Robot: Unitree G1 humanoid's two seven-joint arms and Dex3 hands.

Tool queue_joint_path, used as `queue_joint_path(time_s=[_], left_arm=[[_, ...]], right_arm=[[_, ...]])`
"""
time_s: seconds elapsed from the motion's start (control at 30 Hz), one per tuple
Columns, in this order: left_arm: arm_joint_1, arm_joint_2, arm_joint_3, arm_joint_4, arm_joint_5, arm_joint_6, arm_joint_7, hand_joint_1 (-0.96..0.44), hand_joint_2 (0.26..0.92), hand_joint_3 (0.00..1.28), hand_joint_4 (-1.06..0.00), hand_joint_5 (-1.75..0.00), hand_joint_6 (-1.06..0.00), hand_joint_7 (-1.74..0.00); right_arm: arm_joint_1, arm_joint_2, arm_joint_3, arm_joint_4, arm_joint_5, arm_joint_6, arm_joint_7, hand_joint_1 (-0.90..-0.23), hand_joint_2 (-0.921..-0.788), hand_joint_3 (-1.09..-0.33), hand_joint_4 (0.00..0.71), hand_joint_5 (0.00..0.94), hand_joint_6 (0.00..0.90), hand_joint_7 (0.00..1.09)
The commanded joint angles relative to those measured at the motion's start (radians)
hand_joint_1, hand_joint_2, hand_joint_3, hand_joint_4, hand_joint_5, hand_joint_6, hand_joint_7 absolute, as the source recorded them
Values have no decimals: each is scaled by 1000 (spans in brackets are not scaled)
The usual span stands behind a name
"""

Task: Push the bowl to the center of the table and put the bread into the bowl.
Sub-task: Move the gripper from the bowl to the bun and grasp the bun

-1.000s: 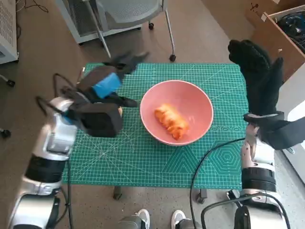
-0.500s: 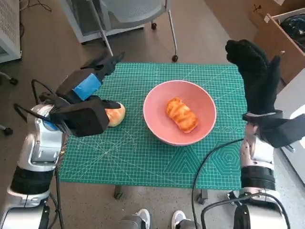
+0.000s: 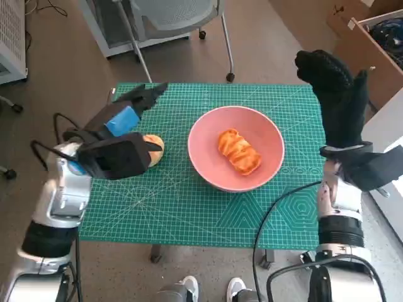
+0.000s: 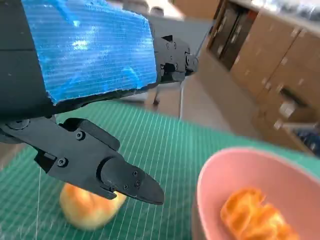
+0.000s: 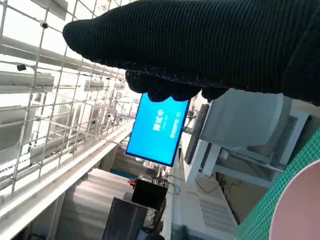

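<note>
I am hovering my open left hand [image 3: 123,116] over a bun [image 3: 153,150]; bread [image 3: 239,151] is sitting in the centered bowl [image 3: 208,170]; right hand [image 3: 337,100] is raised, empty. Next: closing in on the bun.

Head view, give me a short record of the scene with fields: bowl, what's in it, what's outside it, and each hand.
bowl: pink bowl on the green mat, near the table's middle
in bowl: one orange bread piece
outside bowl: a pale bread roll on the mat, beside the bowl
left hand: left hand over the roll, holding nothing, fingers apart
right hand: right hand raised by the mat's edge, holding nothing
</note>
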Motion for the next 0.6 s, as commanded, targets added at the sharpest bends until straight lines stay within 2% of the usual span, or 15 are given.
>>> queue_joint_path(time_s=[0.03, 0.27, 0.6], left_arm=[[-37, -7, -38, 51, 31, 8, -9, -299, 779, 1, 1, 1, -143, -49], [-75, -10, -88, 144, 74, -2, -7, -315, 776, 0, 1, 1, -149, -38], [-133, -21, -142, 277, 114, 38, -49, -325, 773, 0, 1, 1, -147, -25]], right_arm=[[4, -3, -4, 19, 12, 3, 19, -643, -921, -821, 170, 1, 55, 423], [8, -9, -7, 15, 9, 0, 25, -642, -921, -820, 170, 1, 53, 425], [15, -12, -12, 6, 5, 4, 20, -640, -921, -824, 169, 0, 49, 429]])
